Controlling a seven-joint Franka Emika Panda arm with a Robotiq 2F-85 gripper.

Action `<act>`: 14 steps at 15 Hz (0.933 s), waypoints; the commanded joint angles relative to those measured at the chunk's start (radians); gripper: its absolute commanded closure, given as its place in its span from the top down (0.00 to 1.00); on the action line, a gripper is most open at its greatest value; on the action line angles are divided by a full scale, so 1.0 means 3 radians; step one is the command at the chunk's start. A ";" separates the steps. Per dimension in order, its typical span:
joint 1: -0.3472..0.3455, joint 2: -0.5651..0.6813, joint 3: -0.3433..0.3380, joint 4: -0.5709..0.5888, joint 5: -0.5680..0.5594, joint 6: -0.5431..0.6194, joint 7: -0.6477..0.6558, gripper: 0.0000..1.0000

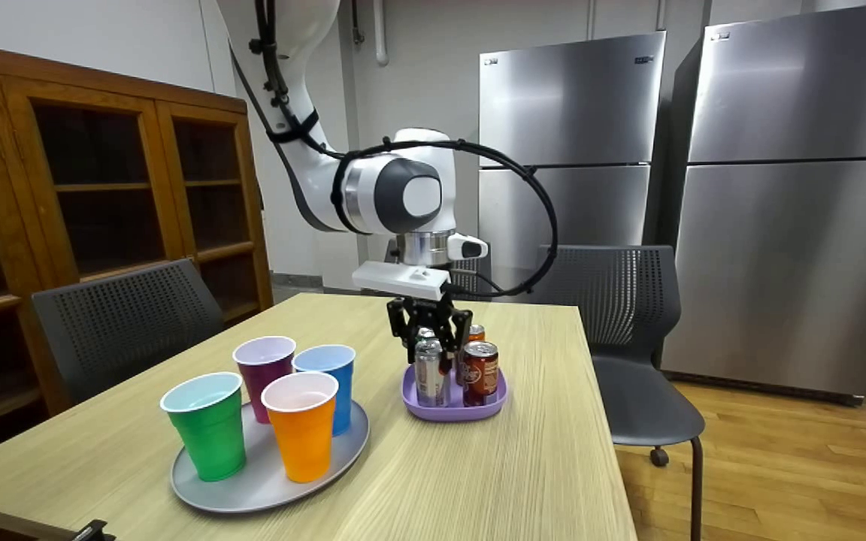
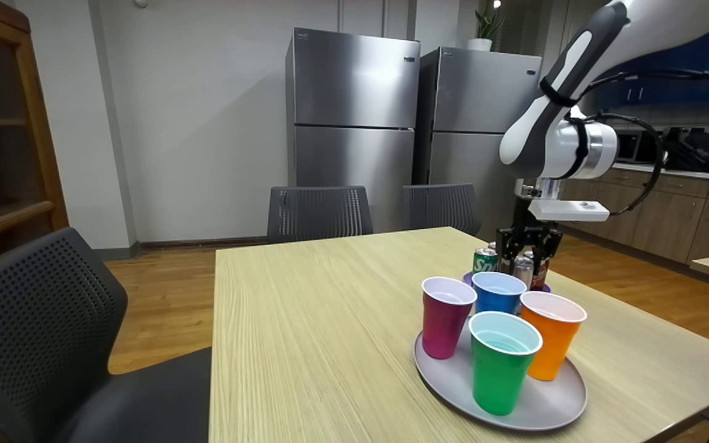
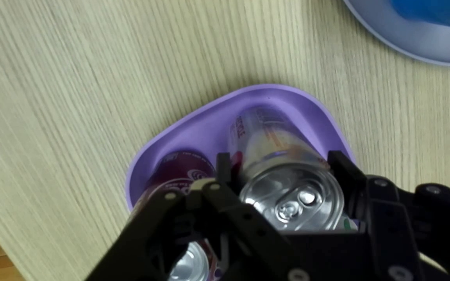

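My gripper (image 1: 428, 359) points straight down over a purple tray (image 1: 452, 414) of soda cans. In the wrist view its fingers (image 3: 279, 159) lie against both sides of a silver can (image 3: 275, 142), just below the lid. The silver can (image 1: 431, 382) stands upright and appears to rest in the tray. A dark red can (image 1: 480, 376) stands beside it; in the wrist view this can (image 3: 184, 168) is partly hidden by a finger. A green can (image 2: 485, 261) stands at the tray's other side. An orange-topped can (image 1: 476, 331) is partly hidden behind the dark red can.
A grey round plate (image 1: 361, 439) near the tray holds several cups: green (image 1: 207, 436), orange (image 1: 304, 432), maroon (image 1: 264, 372) and blue (image 1: 343, 376). Black chairs (image 1: 602, 300) stand round the wooden table (image 1: 538, 466). A black cable (image 1: 546, 203) loops out from the arm.
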 commanded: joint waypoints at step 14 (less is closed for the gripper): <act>-0.0062 -0.0248 0.0060 -0.0128 0.0037 0.0092 -0.0058 1.00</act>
